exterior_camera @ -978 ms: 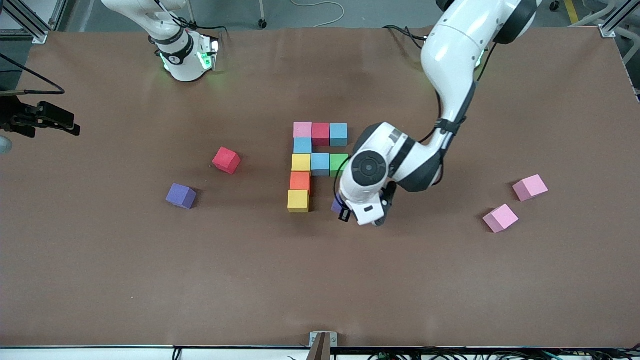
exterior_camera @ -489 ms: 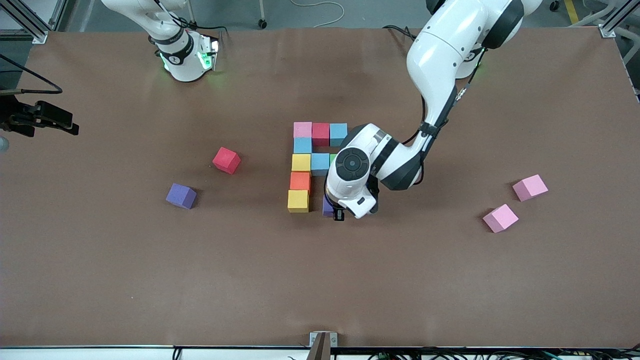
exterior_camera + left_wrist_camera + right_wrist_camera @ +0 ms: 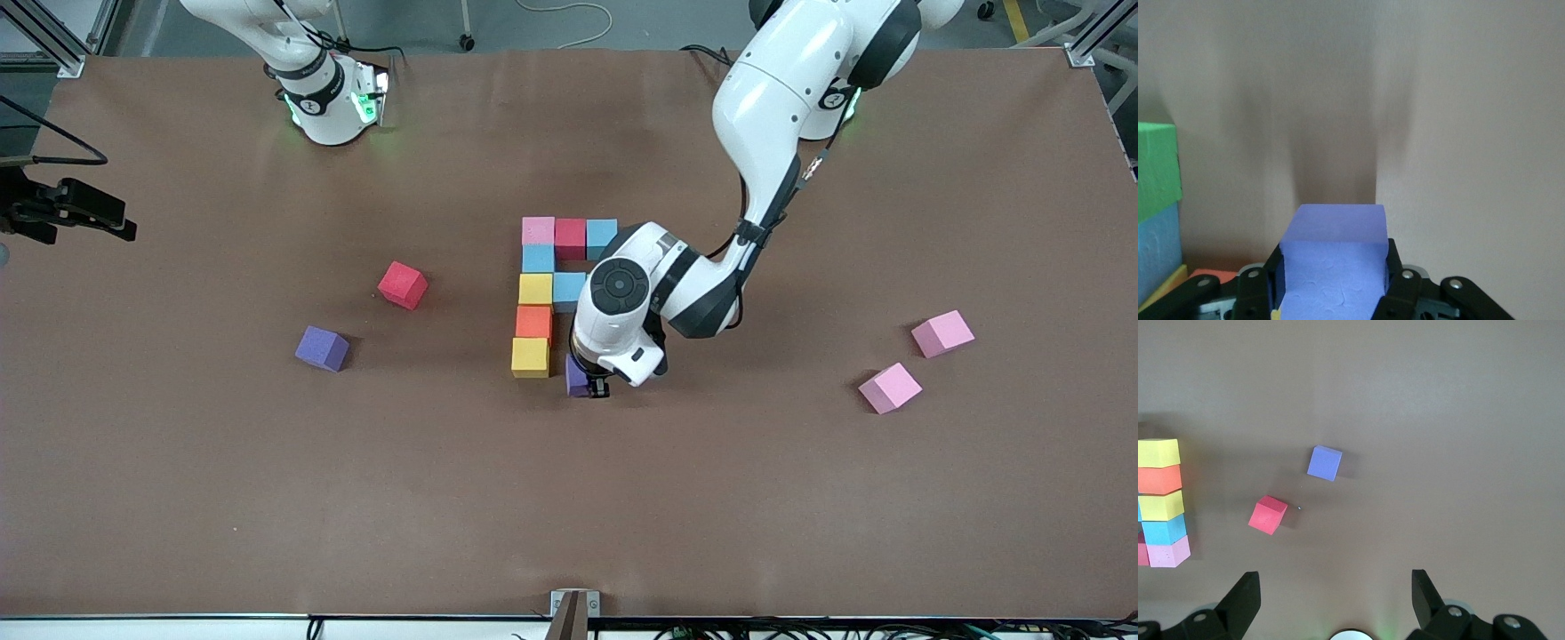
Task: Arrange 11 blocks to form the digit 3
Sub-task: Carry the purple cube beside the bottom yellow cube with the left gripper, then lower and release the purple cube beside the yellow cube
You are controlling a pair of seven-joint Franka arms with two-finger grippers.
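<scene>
Blocks of the unfinished digit 3 (image 3: 553, 293) sit mid-table. Left gripper (image 3: 588, 385) clamps a purple cube (image 3: 576, 376) just beside the yellow end cube (image 3: 530, 357), at its 3 o'clock. Right gripper (image 3: 1335, 595) waits spread wide above a loose red cube (image 3: 403, 284) and purple cube (image 3: 322, 348). Two pink cubes (image 3: 916, 362) lie toward the left arm's end.

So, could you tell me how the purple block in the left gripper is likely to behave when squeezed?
The purple block looks matte and foam-like, so probably light and slightly yielding. Its flat faces sit squarely in the left gripper, so slipping seems unlikely.
</scene>
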